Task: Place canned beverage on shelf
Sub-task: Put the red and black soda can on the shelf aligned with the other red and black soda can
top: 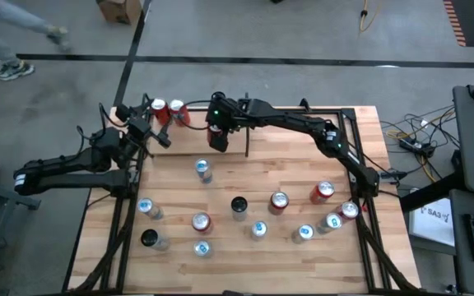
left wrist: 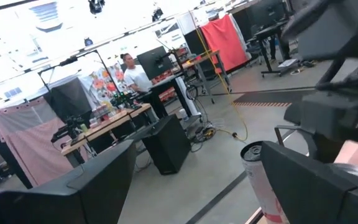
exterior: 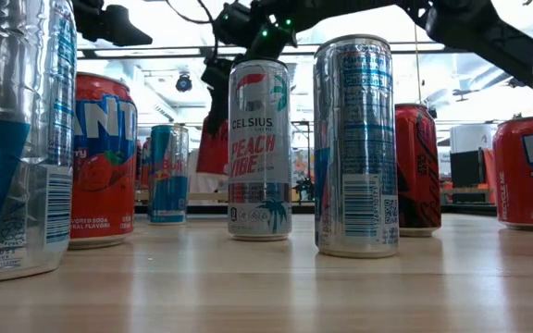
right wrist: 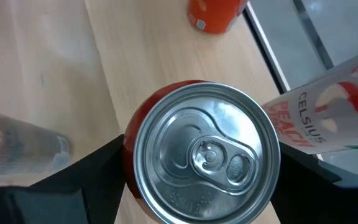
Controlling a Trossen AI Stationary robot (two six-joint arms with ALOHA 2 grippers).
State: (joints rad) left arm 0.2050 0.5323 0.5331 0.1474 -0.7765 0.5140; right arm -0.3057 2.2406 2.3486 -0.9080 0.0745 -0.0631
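Observation:
My right gripper (top: 217, 131) reaches in from the table's right and is shut on a red can with a silver top (right wrist: 201, 152), at the far middle of the table. The shelf (top: 194, 115) is right beneath it at the far left corner. An orange can (top: 159, 108) and a white Celsius can (top: 177, 108) stand upright on its plank floor. In the right wrist view the Celsius can (right wrist: 328, 118) is close beside the held can. My left gripper (top: 155, 130) hovers open near the shelf, pointing out at the room (left wrist: 194, 152), with nothing between its fingers. My right gripper pinches the red can by its side wall (right wrist: 129, 152) just under the top rim, one finger (right wrist: 98, 171) on each side. The fingers come slanting down from the table's right. The can stands upright, and its own body hides its base.
Several cans stand on the near half of the table, among them a silver one (top: 202, 170), a black one (top: 239, 205) and a red one (top: 323, 191). A thin black frame (top: 359, 140) runs round the table. A person (top: 6, 37) walks on the floor beyond the far left.

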